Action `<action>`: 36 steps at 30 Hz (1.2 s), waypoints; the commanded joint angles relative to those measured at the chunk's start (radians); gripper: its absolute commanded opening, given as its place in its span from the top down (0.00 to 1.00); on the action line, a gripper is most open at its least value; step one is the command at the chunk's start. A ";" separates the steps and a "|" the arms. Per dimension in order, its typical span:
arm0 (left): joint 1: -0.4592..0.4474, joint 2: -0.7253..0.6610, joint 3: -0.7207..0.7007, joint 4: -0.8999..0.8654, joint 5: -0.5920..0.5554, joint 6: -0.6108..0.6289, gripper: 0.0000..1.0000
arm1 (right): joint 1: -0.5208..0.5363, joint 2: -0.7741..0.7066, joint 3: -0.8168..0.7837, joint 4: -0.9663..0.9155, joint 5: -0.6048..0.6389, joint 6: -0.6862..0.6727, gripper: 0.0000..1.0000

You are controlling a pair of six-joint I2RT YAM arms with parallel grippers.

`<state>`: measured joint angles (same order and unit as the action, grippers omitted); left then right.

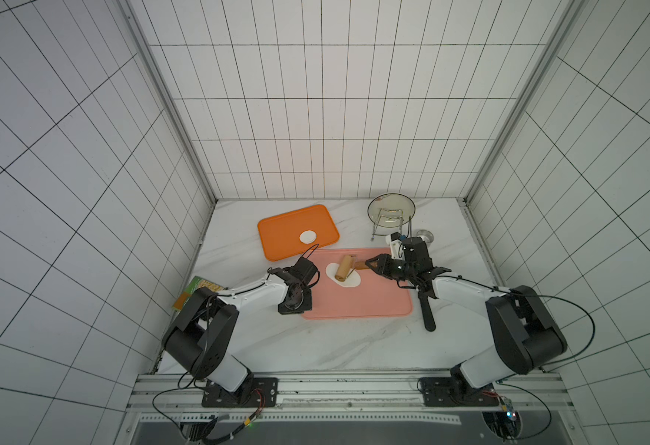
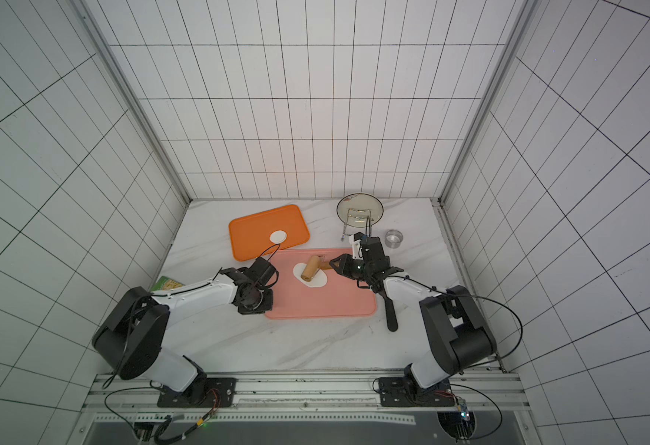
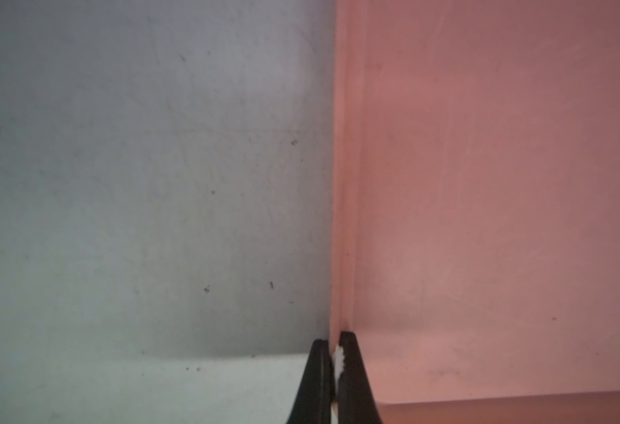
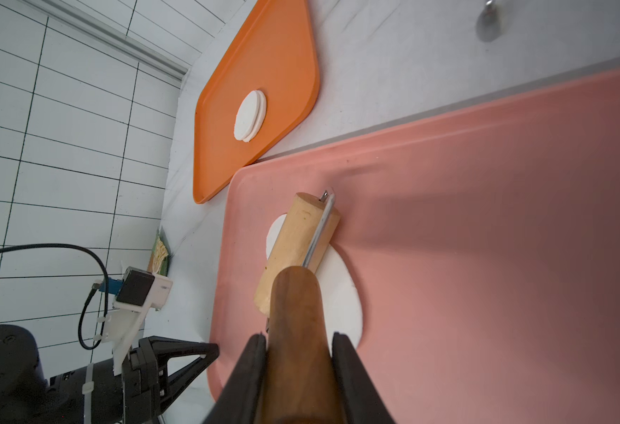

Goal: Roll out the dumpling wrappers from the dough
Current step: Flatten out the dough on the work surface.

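Note:
The white dough (image 1: 351,284) (image 2: 319,284) (image 4: 342,293) lies flattened into an oval on the pink tray (image 1: 373,302) (image 4: 484,220). A wooden roller (image 1: 344,268) (image 2: 310,268) (image 4: 297,246) rests across it. My right gripper (image 1: 370,265) (image 2: 335,264) (image 4: 299,337) is shut on the roller's dark brown handle. Two round dumpling wrappers (image 1: 308,237) (image 2: 278,236) (image 4: 249,115) lie stacked on the orange tray (image 1: 285,227) (image 4: 286,55). My left gripper (image 1: 300,308) (image 3: 334,339) points down at the pink tray's left rim (image 3: 341,220), shut on that rim.
A steel ring (image 2: 394,237) stands behind my right wrist, and a plate on a wire rack (image 1: 391,210) stands at the back right. A black-handled tool (image 1: 427,314) lies off the pink tray's right side. A green packet (image 1: 200,289) lies under my left arm.

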<state>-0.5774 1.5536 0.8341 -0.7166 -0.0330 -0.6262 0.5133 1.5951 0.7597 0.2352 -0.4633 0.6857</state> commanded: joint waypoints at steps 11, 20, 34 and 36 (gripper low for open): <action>0.021 0.038 -0.022 -0.007 -0.086 -0.023 1.00 | -0.092 -0.067 -0.169 -0.403 0.153 -0.098 1.00; 0.025 0.029 -0.021 -0.007 -0.084 -0.020 1.00 | -0.129 -0.209 -0.199 -0.499 0.194 -0.114 1.00; 0.007 0.053 0.000 -0.012 -0.085 -0.017 1.00 | -0.086 -0.334 0.049 -0.477 -0.063 -0.142 1.00; 0.004 0.056 0.002 -0.012 -0.085 -0.018 1.00 | -0.057 -0.332 0.057 -0.450 -0.069 -0.141 1.00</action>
<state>-0.5774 1.5620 0.8452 -0.7292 -0.0341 -0.6285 0.4221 1.2758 0.7601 -0.2150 -0.4786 0.5682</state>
